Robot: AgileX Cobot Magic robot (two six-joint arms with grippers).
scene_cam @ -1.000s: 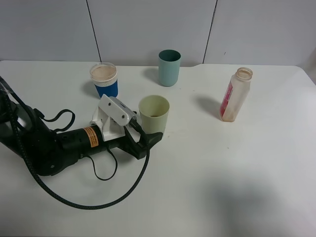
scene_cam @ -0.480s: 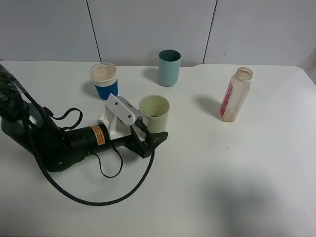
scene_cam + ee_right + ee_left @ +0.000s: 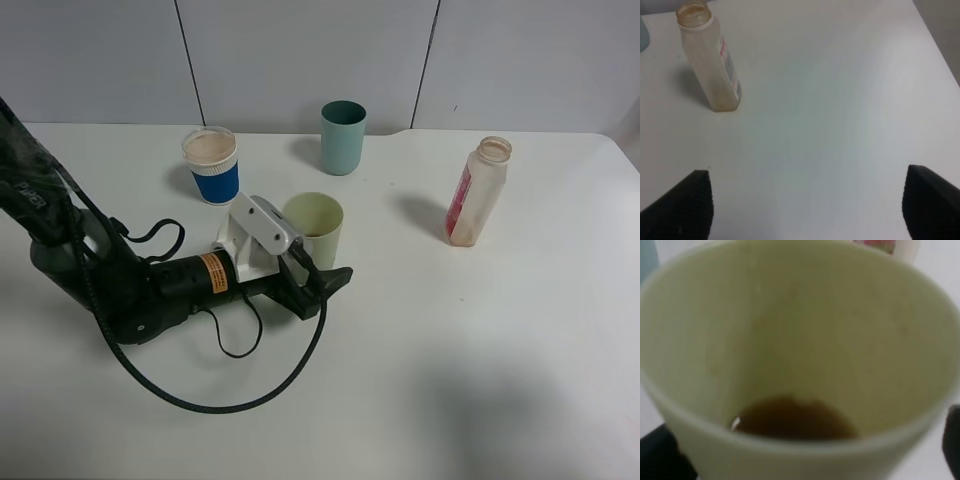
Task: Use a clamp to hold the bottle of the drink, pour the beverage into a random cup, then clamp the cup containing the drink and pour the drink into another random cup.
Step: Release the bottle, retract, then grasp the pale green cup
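What worried me most was the grip on the plain pale yellow-green tapered plastic tumbler (image 3: 312,225). The left clamp (image 3: 310,265), a white-bodied two-jawed gripper on a thick black arm, lay low along the white table (image 3: 450,380). Its black jaws were spread wide to either side of the tumbler's lower body, released and not yet pinching it. The walls taper and look thin, so I judged that a hard squeeze could dent the tumbler or squirt it upward out of the jaws. An off-centre closing could shove or tip it and spill the shallow pool of thin reddish-brown liquid (image 3: 790,421) that the left wrist camera showed at its bottom. The short cup with a blue lower body and wide white rim band (image 3: 211,162) stood to the far left, near the arm, so a careless swing toward it might knock it over. The darker teal tumbler (image 3: 343,137) stood farther back. The pale tumbler sat a little left of the table's middle, upright, mouth up, its long axis vertical and its wider end on top. The small clear squarish plastic bottle with a pink-red label (image 3: 476,195) stood upright well apart at the far right, capless and nearly empty. The right gripper (image 3: 807,202) hung over bare table near it, fingers wide apart and holding nothing.
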